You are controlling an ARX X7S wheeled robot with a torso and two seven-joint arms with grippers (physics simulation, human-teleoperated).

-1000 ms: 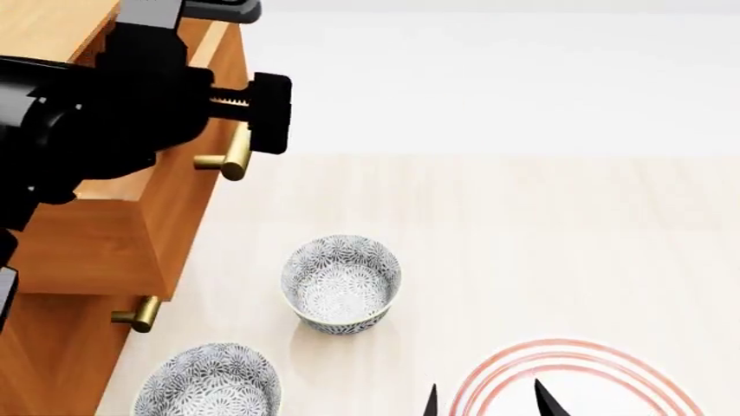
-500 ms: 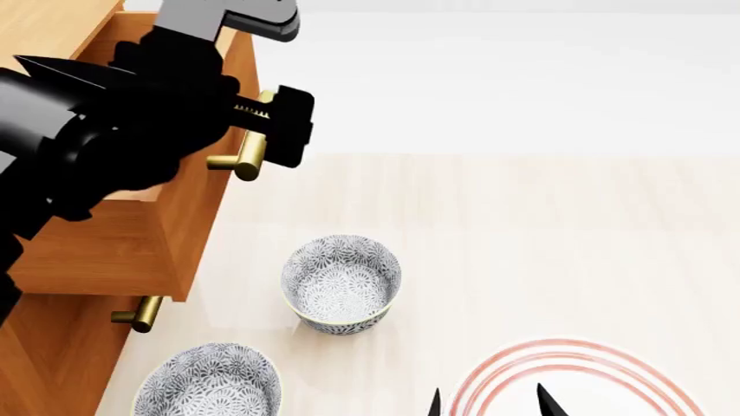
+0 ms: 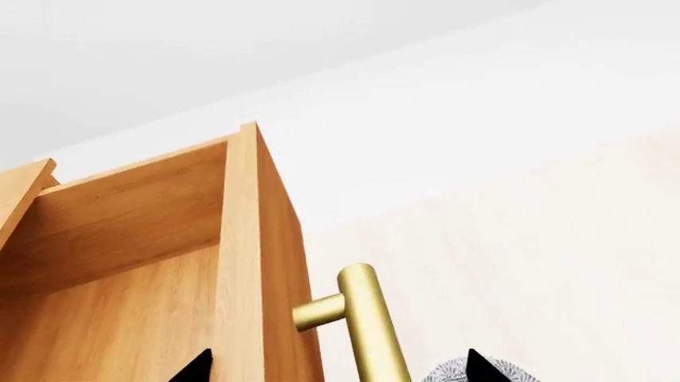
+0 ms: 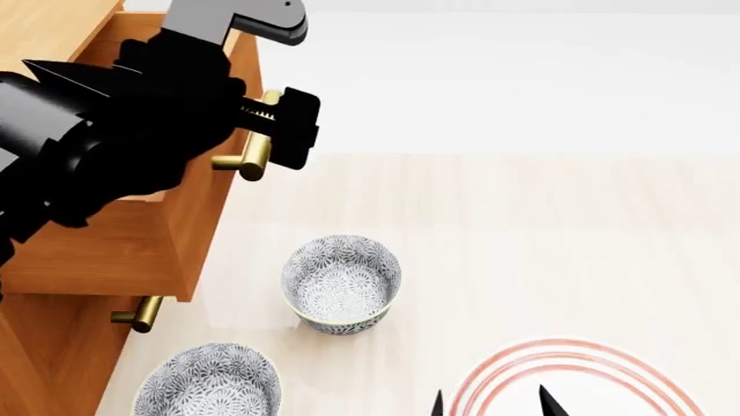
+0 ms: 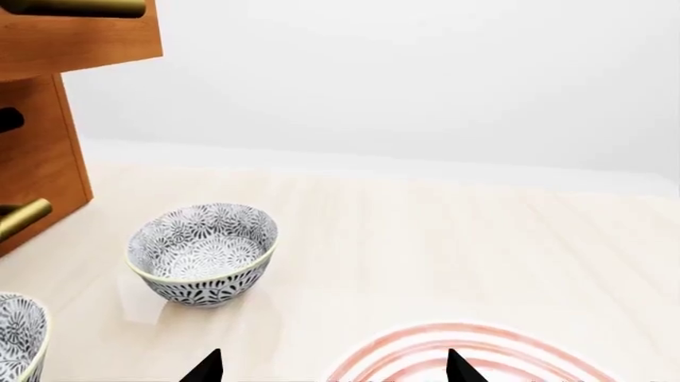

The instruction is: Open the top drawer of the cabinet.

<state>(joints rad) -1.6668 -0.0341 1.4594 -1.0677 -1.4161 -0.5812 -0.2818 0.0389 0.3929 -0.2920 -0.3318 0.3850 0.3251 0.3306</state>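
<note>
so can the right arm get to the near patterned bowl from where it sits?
Probably yes. The right gripper hangs open over the red-ringed plate, and only bare tabletop lies between it and the patterned bowl.

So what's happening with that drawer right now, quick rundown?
Left hand at the top drawer's handle, grip not visible. Top drawer pulled out. Right hand open above plate. Nothing in the way.

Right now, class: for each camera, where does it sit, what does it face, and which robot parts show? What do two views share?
Head: above, looking down at the cabinet, bowls, left arm.
Left wrist: near the left jaws, facing the top drawer and its handle; jaw tips show.
Right wrist: low, facing a bowl and plate; jaw tips show.
Shared: head and right wrist both show that bowl.
</note>
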